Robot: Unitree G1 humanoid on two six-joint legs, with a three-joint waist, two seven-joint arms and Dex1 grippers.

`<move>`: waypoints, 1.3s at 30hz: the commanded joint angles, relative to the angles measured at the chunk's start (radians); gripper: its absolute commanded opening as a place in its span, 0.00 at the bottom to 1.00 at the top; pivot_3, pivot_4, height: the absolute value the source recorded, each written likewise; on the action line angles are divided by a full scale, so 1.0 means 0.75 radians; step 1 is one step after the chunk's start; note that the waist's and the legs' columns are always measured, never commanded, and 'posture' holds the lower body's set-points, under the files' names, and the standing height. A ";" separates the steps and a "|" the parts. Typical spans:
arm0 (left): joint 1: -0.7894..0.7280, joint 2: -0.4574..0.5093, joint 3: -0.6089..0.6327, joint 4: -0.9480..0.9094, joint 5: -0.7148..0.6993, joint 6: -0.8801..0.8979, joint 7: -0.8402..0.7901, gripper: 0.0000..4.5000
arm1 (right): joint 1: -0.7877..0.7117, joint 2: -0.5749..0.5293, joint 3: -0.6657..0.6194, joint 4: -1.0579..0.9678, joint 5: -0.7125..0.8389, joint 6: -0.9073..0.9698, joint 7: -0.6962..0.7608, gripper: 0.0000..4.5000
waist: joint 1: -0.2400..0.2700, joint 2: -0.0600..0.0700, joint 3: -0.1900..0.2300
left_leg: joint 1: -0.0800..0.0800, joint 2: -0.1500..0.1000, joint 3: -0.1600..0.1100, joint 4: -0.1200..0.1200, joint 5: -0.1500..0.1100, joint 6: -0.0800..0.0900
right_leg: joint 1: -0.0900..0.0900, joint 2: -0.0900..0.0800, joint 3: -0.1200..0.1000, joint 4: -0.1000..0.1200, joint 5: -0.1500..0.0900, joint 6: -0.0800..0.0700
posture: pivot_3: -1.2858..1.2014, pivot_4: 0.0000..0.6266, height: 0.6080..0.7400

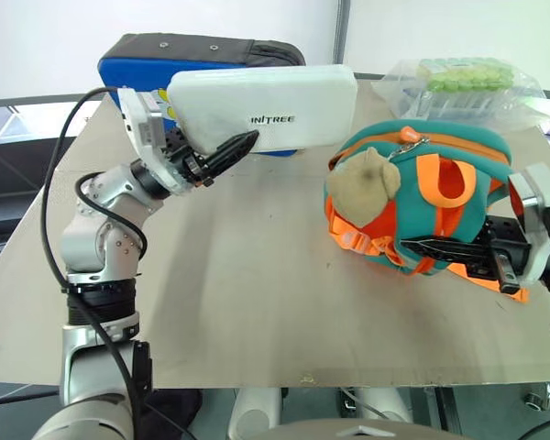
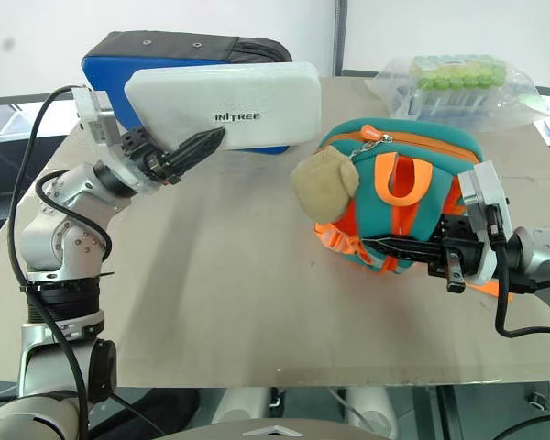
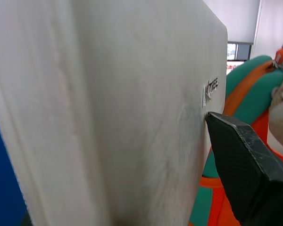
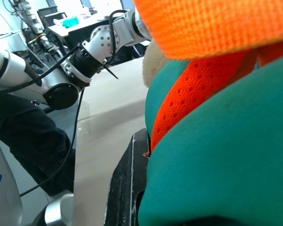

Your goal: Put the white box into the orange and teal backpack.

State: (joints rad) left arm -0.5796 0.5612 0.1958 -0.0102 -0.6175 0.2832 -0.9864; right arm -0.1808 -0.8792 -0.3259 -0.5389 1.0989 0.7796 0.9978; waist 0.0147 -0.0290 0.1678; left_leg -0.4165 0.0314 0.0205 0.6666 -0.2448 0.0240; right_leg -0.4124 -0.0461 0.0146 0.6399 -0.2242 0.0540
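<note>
The left fingers (image 1: 222, 154) clamp the white box (image 1: 275, 105) by its near corner, holding it lifted clear of the worktop (image 1: 247, 293) at about ten o'clock, in front of the blue case (image 1: 133, 69). At three o'clock the right fingers (image 1: 440, 249) are pinched tight on the orange and teal backpack (image 1: 458, 156), which rests on the worktop, its tan plush toy (image 1: 367, 181) facing left.

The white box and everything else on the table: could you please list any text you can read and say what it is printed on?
"INITREE": dark lettering on the lid of the white box, held by the left gripper.
The blue case, backpack and clear bag show no readable text.
</note>
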 commanded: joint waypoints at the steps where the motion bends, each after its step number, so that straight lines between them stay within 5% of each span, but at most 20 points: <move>1: 0.011 -0.029 -0.061 -0.055 0.038 -0.102 -0.069 0.61 | -0.022 -0.014 -0.056 -0.026 0.041 -0.017 -0.018 0.01 | 0.000 0.000 0.000 | 0.000 0.000 0.000 0.000 0.000 0.000 | 0.000 0.000 0.000 0.000 0.000 0.000 | 0.52 0.24 1.00; 13: -0.058 -0.114 -0.252 -0.027 0.127 -0.218 -0.207 0.61 | -0.061 -0.006 -0.050 -0.006 0.048 -0.027 -0.071 0.01 | 0.001 0.000 0.000 | 0.000 0.000 0.000 0.001 0.000 0.000 | 0.000 0.000 0.000 0.000 0.000 0.000 | 0.52 0.24 1.00; 25: -0.489 -0.386 -0.745 0.512 0.810 -0.527 -0.055 0.61 | -0.014 0.048 -0.041 -0.047 0.053 -0.054 -0.106 0.01 | 0.004 -0.001 0.000 | -0.001 -0.002 -0.001 0.003 0.000 0.000 | 0.001 0.000 0.000 0.000 0.000 0.001 | 0.52 0.24 1.00; 29: -0.500 -0.429 -0.744 0.630 0.774 -0.535 -0.153 0.98 | -0.017 0.069 -0.021 -0.066 0.046 -0.065 -0.135 0.00 | -0.002 0.000 0.000 | 0.000 -0.002 -0.001 0.002 0.000 0.001 | 0.001 0.000 0.001 0.001 -0.001 0.002 | 0.52 0.24 1.00; 33: -0.455 -0.377 -0.621 0.478 0.616 -0.363 -0.210 0.98 | 0.022 0.078 -0.030 -0.085 0.033 -0.073 -0.138 0.00 | -0.002 0.000 0.000 | 0.000 -0.002 -0.001 0.002 0.000 0.001 | 0.001 0.000 0.001 0.001 -0.001 0.003 | 0.52 0.24 1.00; 39: -0.144 -0.140 -0.295 -0.021 0.097 0.319 -0.219 0.98 | 0.045 0.095 -0.031 -0.120 0.059 -0.079 -0.182 0.00 | -0.040 0.000 0.000 | 0.001 0.007 -0.006 0.001 -0.001 0.001 | 0.000 0.001 0.002 0.003 -0.001 0.003 | 0.52 0.24 1.00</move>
State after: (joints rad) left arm -0.7018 0.4262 -0.0914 0.0655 -0.4429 0.4143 -1.1409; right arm -0.1375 -0.8085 -0.3256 -0.5926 1.1186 0.7382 0.8684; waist -0.0156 -0.0287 0.1679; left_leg -0.4149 0.0369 0.0164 0.6675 -0.2452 0.0249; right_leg -0.4124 -0.0447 0.0165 0.6424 -0.2252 0.0560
